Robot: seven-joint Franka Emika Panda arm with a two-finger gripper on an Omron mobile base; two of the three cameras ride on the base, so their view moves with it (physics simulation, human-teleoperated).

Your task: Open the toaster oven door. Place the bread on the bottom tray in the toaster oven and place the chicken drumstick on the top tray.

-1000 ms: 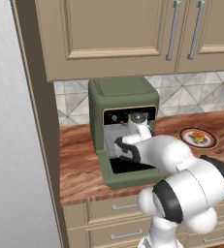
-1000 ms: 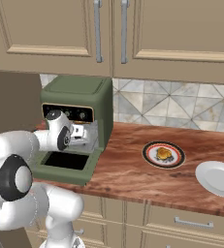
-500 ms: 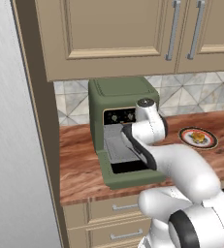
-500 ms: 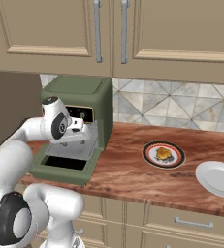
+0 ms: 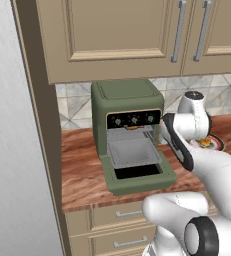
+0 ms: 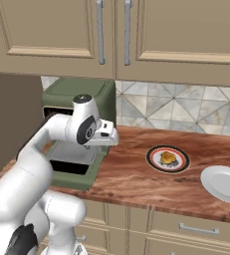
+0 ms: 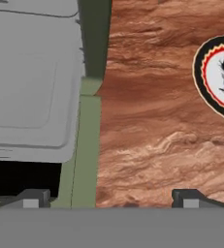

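Jaws wide, empty, above toaster oven door [image 7: 86, 150] edge.

A reddish-brown wooden counter [image 6: 136, 174] spans the middle of the right base view; the olive-green toaster oven [image 5: 127, 107] stands on it at centre in the left base view; a patterned plate [image 6: 168, 159] with food sits centre-right; a plain white plate [image 6: 224, 183] lies at the right edge.

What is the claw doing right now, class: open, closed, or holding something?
Claw: open and empty, hovering over the counter beside the toaster oven door, which is folded down.
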